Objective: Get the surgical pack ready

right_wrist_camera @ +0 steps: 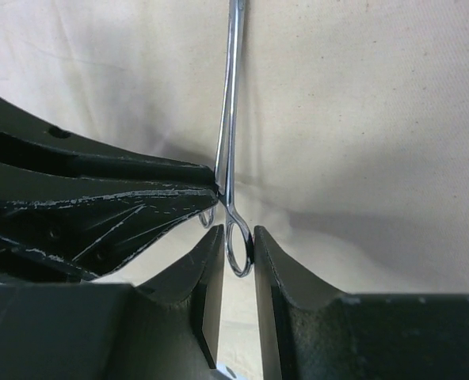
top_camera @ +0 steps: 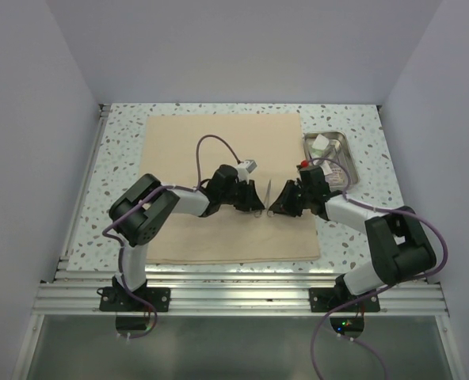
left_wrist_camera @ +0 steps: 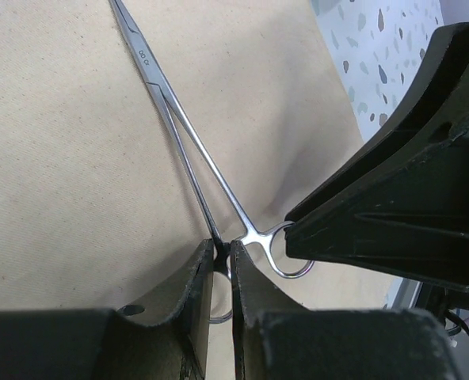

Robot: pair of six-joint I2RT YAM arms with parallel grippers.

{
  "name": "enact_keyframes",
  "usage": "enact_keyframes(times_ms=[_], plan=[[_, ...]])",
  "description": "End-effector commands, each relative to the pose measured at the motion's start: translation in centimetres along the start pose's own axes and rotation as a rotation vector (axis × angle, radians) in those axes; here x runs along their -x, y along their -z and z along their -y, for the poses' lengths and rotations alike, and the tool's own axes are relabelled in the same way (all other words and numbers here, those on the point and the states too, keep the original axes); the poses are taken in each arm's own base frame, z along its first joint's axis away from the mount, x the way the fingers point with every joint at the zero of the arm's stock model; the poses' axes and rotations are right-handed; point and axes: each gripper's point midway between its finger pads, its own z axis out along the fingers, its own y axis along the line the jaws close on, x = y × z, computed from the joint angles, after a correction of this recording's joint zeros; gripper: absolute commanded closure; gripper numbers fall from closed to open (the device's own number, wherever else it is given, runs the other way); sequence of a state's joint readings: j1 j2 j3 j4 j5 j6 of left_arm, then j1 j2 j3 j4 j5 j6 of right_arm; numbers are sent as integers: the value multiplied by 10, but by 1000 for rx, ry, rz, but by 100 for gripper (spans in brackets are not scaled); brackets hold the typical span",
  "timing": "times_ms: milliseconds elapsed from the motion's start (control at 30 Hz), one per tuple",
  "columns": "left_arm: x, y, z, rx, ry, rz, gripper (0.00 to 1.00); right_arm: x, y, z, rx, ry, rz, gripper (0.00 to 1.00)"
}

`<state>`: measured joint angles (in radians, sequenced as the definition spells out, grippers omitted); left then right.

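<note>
The surgical pack's tan cloth (top_camera: 187, 150) lies spread flat as a square sheet. Steel forceps (top_camera: 268, 192) rest on it between the two arms, tips pointing away. My left gripper (top_camera: 257, 207) is shut on one ring handle of the forceps (left_wrist_camera: 188, 134), pinching it right at the fingertips (left_wrist_camera: 223, 257). My right gripper (top_camera: 276, 208) stands narrowly open around the other ring (right_wrist_camera: 239, 245). That ring touches one finger and leaves a gap to the other. In the right wrist view the left gripper's finger (right_wrist_camera: 100, 206) comes in from the left, next to the forceps shank (right_wrist_camera: 230, 103).
A steel tray (top_camera: 347, 142) stands off the cloth at the back right, holding a white packet (top_camera: 322, 145) and other packets (top_camera: 335, 172). Speckled tabletop (top_camera: 120, 158) borders the cloth. White walls enclose three sides, and a metal rail (top_camera: 234, 297) runs along the near edge.
</note>
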<state>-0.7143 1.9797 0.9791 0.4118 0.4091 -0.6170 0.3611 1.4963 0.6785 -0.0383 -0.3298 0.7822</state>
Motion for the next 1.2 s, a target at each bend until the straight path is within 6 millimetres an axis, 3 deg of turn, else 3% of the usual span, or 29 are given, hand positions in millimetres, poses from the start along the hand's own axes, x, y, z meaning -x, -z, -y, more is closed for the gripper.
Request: enact_keyframes(times_ms=[0, 500, 567, 667, 733, 1000, 1133, 1167], plan=[[-33, 1, -18, 32, 73, -79, 84, 7, 15, -62, 239, 28, 2, 76], [-36, 0, -15, 7, 109, -69, 85, 3, -9, -58, 243, -3, -38, 77], [-36, 1, -15, 7, 109, -69, 85, 3, -11, -57, 238, -1, -41, 80], [-32, 3, -17, 23, 95, -51, 85, 3, -13, -53, 213, 8, -44, 98], [-25, 8, -15, 36, 73, -32, 83, 4, -8, -52, 192, 19, -38, 100], [9, 42, -18, 133, 11, 121, 57, 41, 13, -51, 45, 173, 68, 100], [19, 54, -19, 160, -5, 174, 52, 64, 28, -47, -34, 229, 106, 100], [18, 56, -21, 170, -6, 179, 52, 77, 36, -55, -39, 272, 135, 100]])
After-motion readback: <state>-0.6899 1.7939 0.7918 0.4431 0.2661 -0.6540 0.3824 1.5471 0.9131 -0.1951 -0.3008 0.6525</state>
